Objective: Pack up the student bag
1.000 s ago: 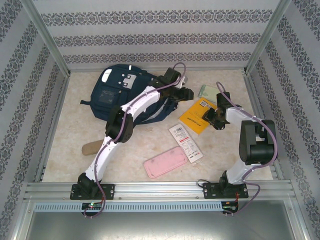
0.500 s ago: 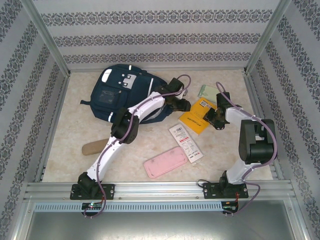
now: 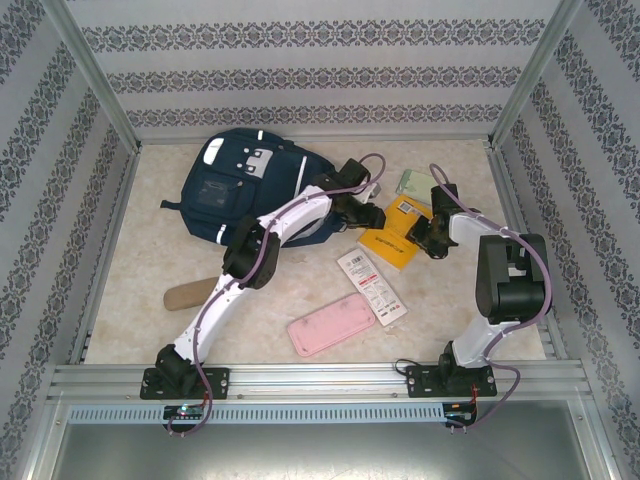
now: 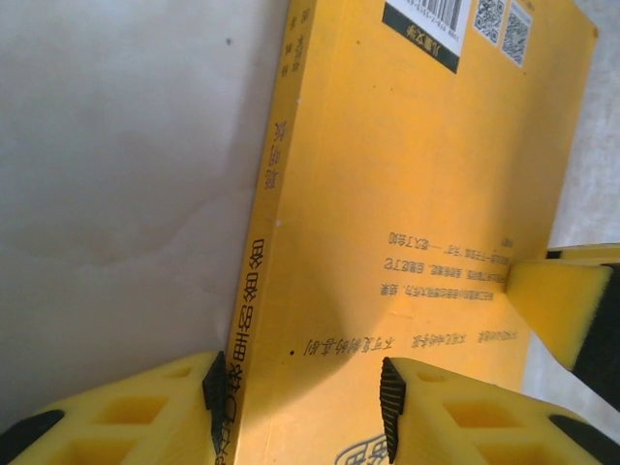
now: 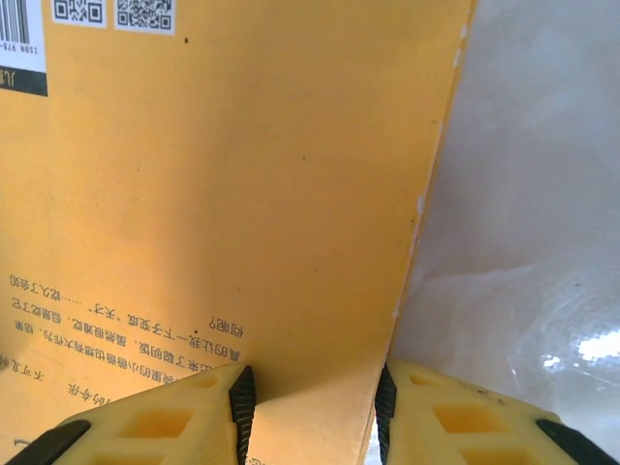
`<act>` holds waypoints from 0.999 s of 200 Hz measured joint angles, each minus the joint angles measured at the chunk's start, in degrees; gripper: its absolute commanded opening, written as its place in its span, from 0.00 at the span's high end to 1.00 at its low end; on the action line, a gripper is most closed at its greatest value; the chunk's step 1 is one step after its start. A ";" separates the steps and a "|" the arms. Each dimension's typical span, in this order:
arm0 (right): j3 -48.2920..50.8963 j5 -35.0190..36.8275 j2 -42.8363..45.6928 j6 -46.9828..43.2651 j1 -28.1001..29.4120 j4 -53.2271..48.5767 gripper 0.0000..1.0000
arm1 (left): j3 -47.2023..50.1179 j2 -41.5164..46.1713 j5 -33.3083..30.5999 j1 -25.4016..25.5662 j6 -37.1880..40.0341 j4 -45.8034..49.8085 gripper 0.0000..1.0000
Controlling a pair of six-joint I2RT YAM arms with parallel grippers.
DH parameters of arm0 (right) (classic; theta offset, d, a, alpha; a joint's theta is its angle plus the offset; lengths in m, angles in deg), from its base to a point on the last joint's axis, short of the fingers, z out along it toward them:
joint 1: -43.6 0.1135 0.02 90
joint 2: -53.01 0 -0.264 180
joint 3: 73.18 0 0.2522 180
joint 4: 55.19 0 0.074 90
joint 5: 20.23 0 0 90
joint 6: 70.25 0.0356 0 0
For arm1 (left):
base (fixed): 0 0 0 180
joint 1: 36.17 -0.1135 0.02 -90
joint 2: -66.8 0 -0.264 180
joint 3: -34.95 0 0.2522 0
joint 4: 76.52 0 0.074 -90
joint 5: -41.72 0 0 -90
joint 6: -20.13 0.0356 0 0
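Plainly, left pincer and right pincer straddle the yellow book; half-spread; whether gripping, cannot tell.

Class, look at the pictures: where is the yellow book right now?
In the top view the yellow book lies right of centre, just right of the student bag, between the left gripper and the right gripper.
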 measured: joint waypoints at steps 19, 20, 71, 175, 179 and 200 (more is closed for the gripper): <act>0.02 1.27 0.33 -0.02 -0.04 -0.09 0.59 | 5.70 2.21 4.07 -0.48 -4.26 -4.74 0.55; 0.02 1.29 0.35 -0.02 -0.04 -0.11 0.59 | 6.23 2.38 4.44 -0.55 -4.74 -5.18 0.55; 1.09 3.76 1.77 0.00 -0.28 -0.09 0.59 | 19.26 8.15 14.86 -1.92 -22.51 -24.92 0.56; 1.95 -1.86 4.79 0.00 0.07 1.01 0.55 | 16.24 8.70 16.00 -0.39 -16.20 -16.44 0.97; 1.97 -1.99 4.98 -0.02 0.04 0.96 0.53 | 16.24 8.70 15.93 -0.39 -15.78 -16.26 0.98; 2.23 -3.65 7.08 -0.02 -0.79 0.79 0.44 | 16.24 8.92 15.76 -0.44 -15.74 -16.06 1.00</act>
